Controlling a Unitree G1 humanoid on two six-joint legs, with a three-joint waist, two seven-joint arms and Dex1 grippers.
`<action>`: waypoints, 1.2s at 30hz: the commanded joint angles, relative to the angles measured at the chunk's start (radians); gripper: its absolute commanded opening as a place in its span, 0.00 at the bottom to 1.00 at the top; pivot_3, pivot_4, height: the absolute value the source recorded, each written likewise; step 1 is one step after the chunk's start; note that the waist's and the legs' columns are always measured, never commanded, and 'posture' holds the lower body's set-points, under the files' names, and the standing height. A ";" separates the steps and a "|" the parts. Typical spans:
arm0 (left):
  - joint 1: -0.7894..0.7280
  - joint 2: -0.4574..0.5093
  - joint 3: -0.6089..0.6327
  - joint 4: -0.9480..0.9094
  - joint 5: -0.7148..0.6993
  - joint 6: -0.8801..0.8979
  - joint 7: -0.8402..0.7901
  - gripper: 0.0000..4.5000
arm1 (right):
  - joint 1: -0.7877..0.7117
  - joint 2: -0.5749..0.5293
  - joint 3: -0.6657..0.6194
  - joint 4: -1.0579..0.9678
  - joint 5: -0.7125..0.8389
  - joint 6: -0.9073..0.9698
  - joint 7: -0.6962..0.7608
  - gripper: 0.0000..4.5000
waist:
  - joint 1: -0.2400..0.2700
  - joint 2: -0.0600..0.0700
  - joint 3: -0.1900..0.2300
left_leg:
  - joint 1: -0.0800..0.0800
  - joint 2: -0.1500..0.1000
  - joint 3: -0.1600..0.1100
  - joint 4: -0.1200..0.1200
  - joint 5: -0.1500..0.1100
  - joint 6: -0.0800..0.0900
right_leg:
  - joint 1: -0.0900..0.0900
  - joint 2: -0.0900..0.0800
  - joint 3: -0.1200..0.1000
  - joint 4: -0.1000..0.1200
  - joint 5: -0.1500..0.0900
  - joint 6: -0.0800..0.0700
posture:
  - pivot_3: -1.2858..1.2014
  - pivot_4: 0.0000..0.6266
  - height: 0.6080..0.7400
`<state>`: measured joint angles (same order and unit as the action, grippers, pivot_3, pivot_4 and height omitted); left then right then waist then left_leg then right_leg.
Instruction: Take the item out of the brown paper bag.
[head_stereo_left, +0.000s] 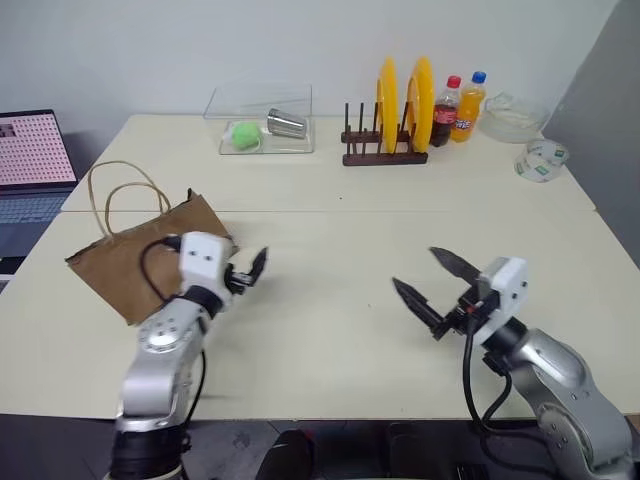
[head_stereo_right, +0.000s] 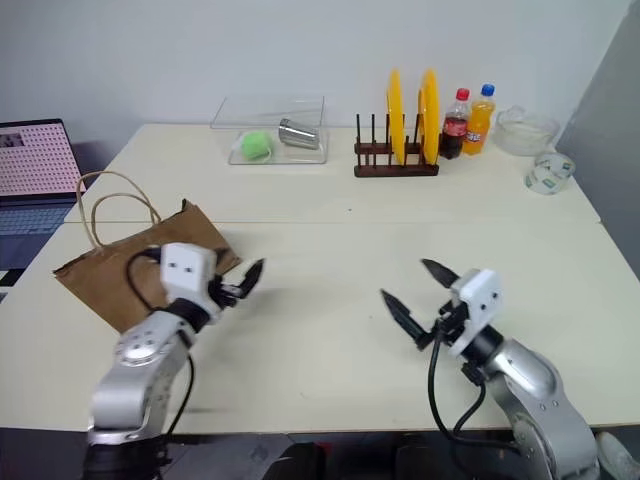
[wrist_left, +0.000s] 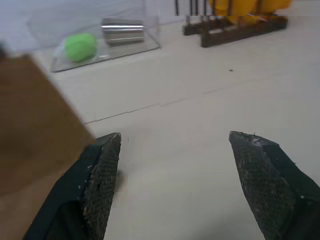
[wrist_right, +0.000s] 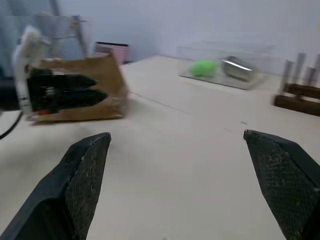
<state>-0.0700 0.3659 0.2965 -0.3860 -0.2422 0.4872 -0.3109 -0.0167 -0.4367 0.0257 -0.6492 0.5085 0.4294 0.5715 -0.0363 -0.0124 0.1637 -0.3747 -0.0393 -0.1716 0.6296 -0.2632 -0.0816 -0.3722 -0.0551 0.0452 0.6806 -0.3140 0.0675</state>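
Creased brown paper bag (head_stereo_left: 130, 262) with looped cord handles lies flat just behind and left of the left gripper (head_stereo_left: 247, 271); jaws spread, empty. Right gripper (head_stereo_left: 430, 281), well apart to the right, also spread and empty. Right wrist view catches the left gripper in front of the bag; left wrist view shows the bag's edge, plus green ball (wrist_left: 80, 47) and steel cup (wrist_left: 122, 31) in a clear tray beyond.

The brown paper bag (head_stereo_left: 135, 262) is lying flat on the pale table at the left side, creased, with its corners pointing outward so it is sitting skewed to the table edge. Its two thin tan cord handles (head_stereo_left: 120, 195) are looping up at the far-left end. The item is not showing; nothing white is peeking out.
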 joint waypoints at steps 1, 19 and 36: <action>0.070 0.041 0.136 -0.122 -0.069 0.062 0.004 0.81 | -0.071 -0.038 0.028 0.017 0.073 0.031 0.106 1.00 | 0.004 0.000 0.000 | 0.000 0.000 0.000 0.000 0.000 0.000 | 0.000 0.000 0.000 0.000 0.000 0.000 | 0.52 0.24 1.00; 0.021 0.365 0.430 0.084 -0.350 0.270 -0.139 0.81 | -0.233 -0.036 0.126 0.201 0.033 -0.043 0.292 1.00 | 0.005 -0.003 0.001 | -0.001 0.000 -0.001 0.000 0.000 0.000 | -0.001 0.000 -0.001 0.000 0.000 0.000 | 0.52 0.24 1.00; -0.268 0.558 0.238 0.483 -0.264 0.215 -0.264 0.81 | -0.219 -0.036 0.131 0.139 0.024 -0.024 0.259 1.00 | 0.004 -0.003 0.002 | -0.003 0.000 -0.001 -0.001 0.000 0.000 | -0.004 0.000 -0.001 0.000 0.000 -0.001 | 0.52 0.24 1.00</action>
<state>-0.3126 0.8925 0.5335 0.0912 -0.5214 0.7270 -0.5675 -0.2247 -0.4699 0.1630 -0.4671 0.5283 0.4040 0.8336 -0.0326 -0.0157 0.1653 -0.3779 -0.0394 -0.1727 0.6289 -0.2632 -0.0819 -0.3764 -0.0555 0.0440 0.6803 -0.3136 0.0668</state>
